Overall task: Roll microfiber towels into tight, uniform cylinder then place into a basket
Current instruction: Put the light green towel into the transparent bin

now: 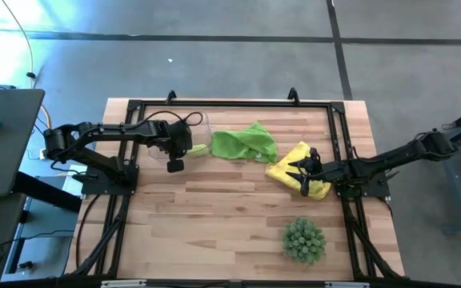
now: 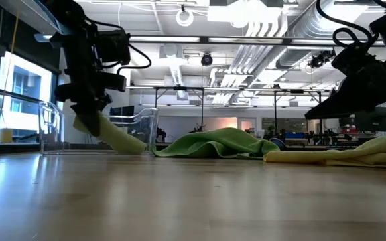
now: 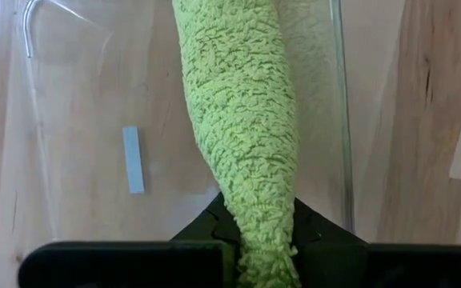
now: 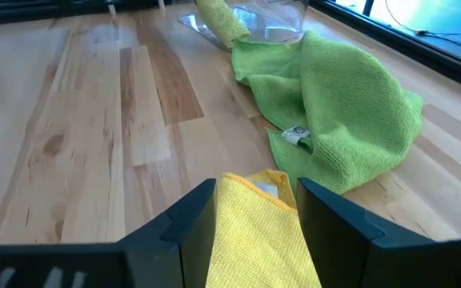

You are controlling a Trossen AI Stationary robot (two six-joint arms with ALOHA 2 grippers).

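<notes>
My left gripper (image 1: 174,156) hangs over the clear basket (image 1: 202,124) at the far left, shut on a rolled lime green towel (image 3: 246,136). The roll slants down inside the basket (image 2: 149,124), its lower end (image 2: 134,145) at floor height. A second lime green towel (image 1: 244,144) lies crumpled on the table at the far middle. Right of it lies the yellow towel (image 1: 294,164), spread loosely. My right gripper (image 1: 304,172) hovers open just above the yellow towel (image 4: 254,232), a finger on either side of its corner. My left gripper pinches one end of the rolled green towel (image 3: 264,244) between its two fingers. The fingers come from above, pointing steeply down. The roll hangs slanting below them, and its free end (image 2: 134,145) is down in the basket.
A spiky green ball-shaped plant (image 1: 304,240) stands near the front right. Black frame rails (image 1: 230,104) run along the table's far edge and sides. Bare wood (image 1: 214,216) fills the near middle and left.
</notes>
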